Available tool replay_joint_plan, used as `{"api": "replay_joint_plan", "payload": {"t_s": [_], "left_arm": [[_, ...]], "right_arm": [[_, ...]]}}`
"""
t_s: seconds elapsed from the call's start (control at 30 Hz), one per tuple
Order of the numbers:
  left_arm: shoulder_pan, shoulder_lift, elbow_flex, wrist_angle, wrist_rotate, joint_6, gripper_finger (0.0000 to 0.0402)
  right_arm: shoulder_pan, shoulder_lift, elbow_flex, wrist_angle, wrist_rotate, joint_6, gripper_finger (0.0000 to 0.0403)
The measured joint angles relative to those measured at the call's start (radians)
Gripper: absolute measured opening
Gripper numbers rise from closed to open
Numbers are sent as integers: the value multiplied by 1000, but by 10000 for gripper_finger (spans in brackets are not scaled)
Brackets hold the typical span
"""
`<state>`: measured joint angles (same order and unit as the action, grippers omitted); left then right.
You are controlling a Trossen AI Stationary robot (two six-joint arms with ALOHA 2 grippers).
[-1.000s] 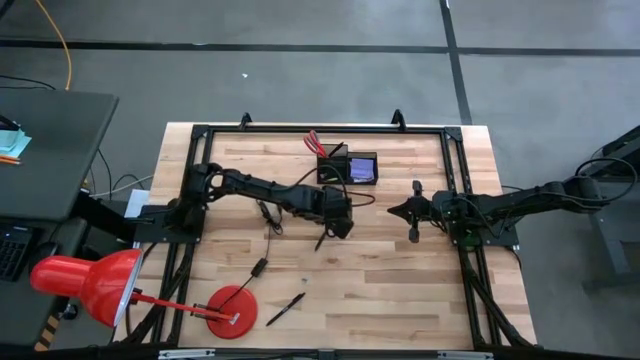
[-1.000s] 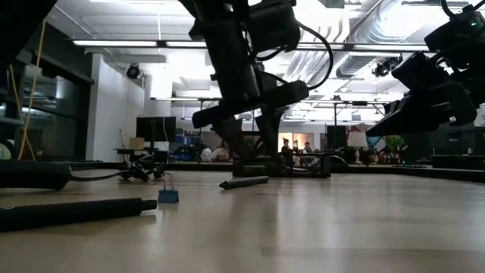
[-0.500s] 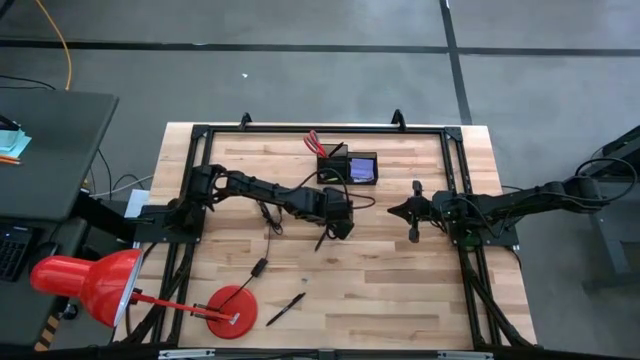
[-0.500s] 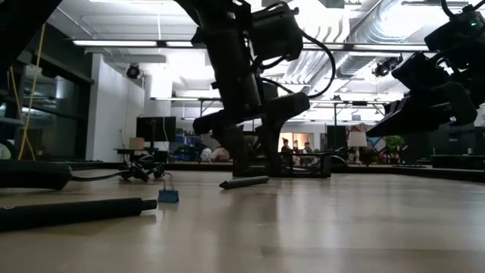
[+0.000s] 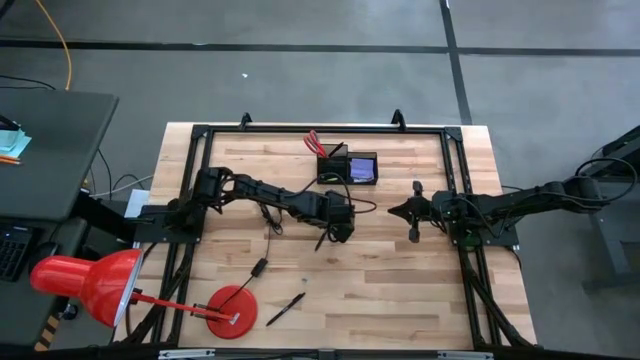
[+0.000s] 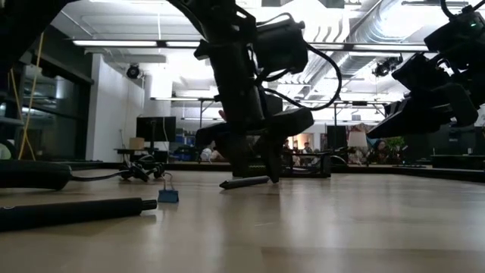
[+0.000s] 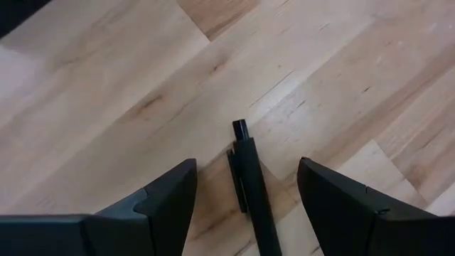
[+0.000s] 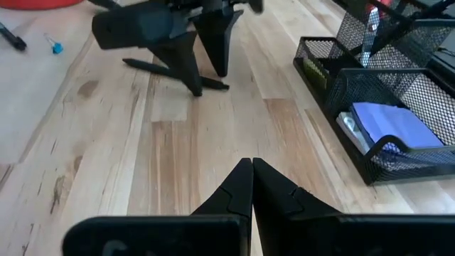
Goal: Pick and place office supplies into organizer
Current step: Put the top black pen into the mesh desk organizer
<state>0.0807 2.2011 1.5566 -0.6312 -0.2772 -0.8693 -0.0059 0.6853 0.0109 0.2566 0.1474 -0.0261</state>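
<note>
Left gripper (image 7: 245,188) lowered over the middle of the wooden tabletop (image 5: 400,280), fingers (image 7: 167,195) spread wide to either side of a slim black pen (image 7: 250,181); the pen lies flat between them, and the fingers are not closed on it. Right gripper (image 8: 251,186) waits above the tabletop's right side, its fingers pressed together and holding nothing. The black mesh organizer (image 5: 350,167) stands near the far edge, with the red-handled scissors (image 5: 314,141) upright in its taller section and the purple sticky-note pad (image 8: 391,122) in its lower tray. A second pen (image 5: 285,309) lies near the front edge, beside the red lamp base (image 5: 232,311).
</note>
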Motion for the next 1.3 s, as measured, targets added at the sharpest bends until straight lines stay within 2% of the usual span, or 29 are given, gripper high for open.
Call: {"api": "replay_joint_plan", "payload": {"t_s": [0.13,0.4,0.6,0.7,1.0,1.3], "left_arm": [[4,2,0,-4,-6,2,207],[5,4,-1,5,0,13,105],[22,6,-2,35,104,50,45],[27,5,-2,41,113,64,15],[23,-2,1,62,86,84,7],[23,9,79,-19,90,115,1]], "right_arm": [[0,2,0,-6,0,0,0],[0,2,1,-10,0,0,0],[0,2,1,-10,0,0,0],[0,2,1,-10,0,0,0],[0,2,1,-11,0,0,0],[0,2,1,-12,0,0,0]]}}
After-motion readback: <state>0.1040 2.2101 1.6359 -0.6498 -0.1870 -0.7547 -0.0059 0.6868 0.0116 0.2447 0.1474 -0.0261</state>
